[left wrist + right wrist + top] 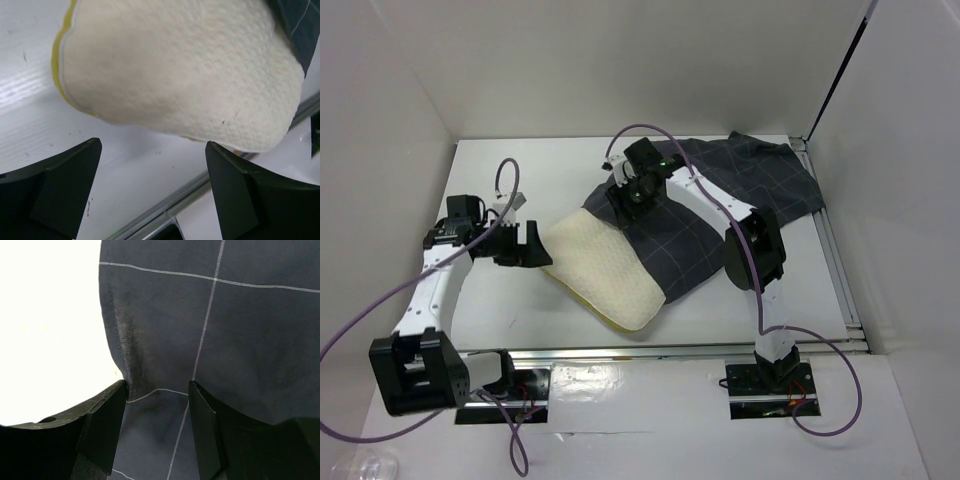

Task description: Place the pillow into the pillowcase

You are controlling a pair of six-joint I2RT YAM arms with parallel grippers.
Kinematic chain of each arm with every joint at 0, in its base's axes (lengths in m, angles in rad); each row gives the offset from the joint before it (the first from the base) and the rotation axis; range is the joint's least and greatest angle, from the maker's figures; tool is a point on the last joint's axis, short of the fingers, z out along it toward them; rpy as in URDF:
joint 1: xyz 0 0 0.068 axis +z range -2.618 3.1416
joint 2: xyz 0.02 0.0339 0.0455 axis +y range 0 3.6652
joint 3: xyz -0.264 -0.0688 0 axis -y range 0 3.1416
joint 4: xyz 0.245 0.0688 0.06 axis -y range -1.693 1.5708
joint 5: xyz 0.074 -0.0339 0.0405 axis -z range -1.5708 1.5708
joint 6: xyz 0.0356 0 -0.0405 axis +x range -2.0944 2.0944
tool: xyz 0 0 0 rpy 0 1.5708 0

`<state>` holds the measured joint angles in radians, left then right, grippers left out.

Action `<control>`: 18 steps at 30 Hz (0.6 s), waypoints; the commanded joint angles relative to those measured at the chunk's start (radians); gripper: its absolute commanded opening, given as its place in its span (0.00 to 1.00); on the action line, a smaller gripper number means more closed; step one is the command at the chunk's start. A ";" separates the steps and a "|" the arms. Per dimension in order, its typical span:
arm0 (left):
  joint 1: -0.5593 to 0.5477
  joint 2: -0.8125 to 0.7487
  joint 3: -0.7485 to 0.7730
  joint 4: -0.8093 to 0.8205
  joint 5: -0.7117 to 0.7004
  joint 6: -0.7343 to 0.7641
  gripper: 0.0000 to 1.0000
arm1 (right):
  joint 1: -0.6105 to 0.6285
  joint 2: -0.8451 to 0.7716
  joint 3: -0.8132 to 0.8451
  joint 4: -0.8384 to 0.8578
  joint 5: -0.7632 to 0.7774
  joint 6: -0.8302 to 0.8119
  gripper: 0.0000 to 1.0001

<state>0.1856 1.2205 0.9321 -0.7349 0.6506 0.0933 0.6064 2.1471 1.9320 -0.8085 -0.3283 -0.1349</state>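
Pillow [605, 275] is partway in the pillowcase [720, 215]. Its far end goes under the case's hem, and the near cream half sticks out toward the front-left of the table [490, 170]. The rest of the case lies loose and rumpled toward the back-right corner.

Hard to read:
- Can't confirm the lower cloth layer is actually under the pillow. Only the top layer shows.
- In the right wrist view the pillow is blown out to plain white, with no texture or edge detail.
- No emblem or tag shows in any view.
- In the left wrist view the yellow piping [56, 65] shows on one edge only, and the case is cropped to a sliver at top right.

Left gripper [525, 245]: fingers wide apart and holding nothing. It hovers just beside the pillow's exposed end, and the wrist view shows bare table between the pads, clear of the pillow.

Right gripper [157, 385]: at the case opening on the pillow's far end, fingers partway apart. Checked cloth spans the gap, and the hem bunches against one finger [107, 425]. Touching cloth, but no fold is visibly clamped.
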 commanded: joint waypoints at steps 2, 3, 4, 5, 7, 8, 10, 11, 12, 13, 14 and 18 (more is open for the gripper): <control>-0.055 -0.039 -0.045 0.181 -0.218 -0.226 0.99 | 0.020 -0.024 0.055 0.003 -0.003 0.017 0.60; -0.055 -0.039 -0.045 0.190 -0.218 -0.266 0.99 | 0.020 -0.024 0.055 0.003 -0.003 0.017 0.60; -0.055 -0.026 -0.056 0.202 -0.195 -0.283 0.99 | 0.020 -0.024 0.055 0.003 -0.003 0.017 0.60; -0.043 -0.016 -0.056 0.203 -0.171 -0.300 0.99 | 0.020 -0.024 0.055 0.003 -0.003 0.017 0.60; -0.029 0.019 -0.056 0.212 -0.125 -0.365 0.99 | 0.020 -0.024 0.055 0.003 -0.003 0.017 0.60; -0.029 0.030 -0.046 0.212 -0.111 -0.383 0.99 | 0.020 -0.024 0.055 0.003 -0.003 0.017 0.60; -0.029 0.039 -0.045 0.212 -0.101 -0.449 0.99 | 0.020 -0.024 0.055 0.003 -0.003 0.017 0.60; -0.020 0.039 -0.045 0.212 -0.092 -0.470 0.99 | 0.020 -0.024 0.044 0.003 -0.003 0.017 0.60; -0.020 0.051 -0.045 0.212 -0.069 -0.493 0.99 | 0.020 -0.024 0.035 0.003 -0.003 0.017 0.60; -0.020 0.051 -0.045 0.212 -0.053 -0.539 0.99 | 0.020 -0.033 0.035 0.003 -0.003 0.017 0.60; -0.020 0.062 -0.045 0.212 -0.028 -0.559 0.99 | 0.020 -0.033 0.025 0.012 -0.003 0.017 0.60; -0.020 0.103 -0.082 0.244 0.082 -0.645 0.99 | 0.020 -0.033 0.025 0.012 -0.003 0.017 0.62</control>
<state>0.1616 1.2980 0.8711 -0.5270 0.6235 -0.4347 0.6182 2.1471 1.9430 -0.8085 -0.3286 -0.1253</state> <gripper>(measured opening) 0.993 0.609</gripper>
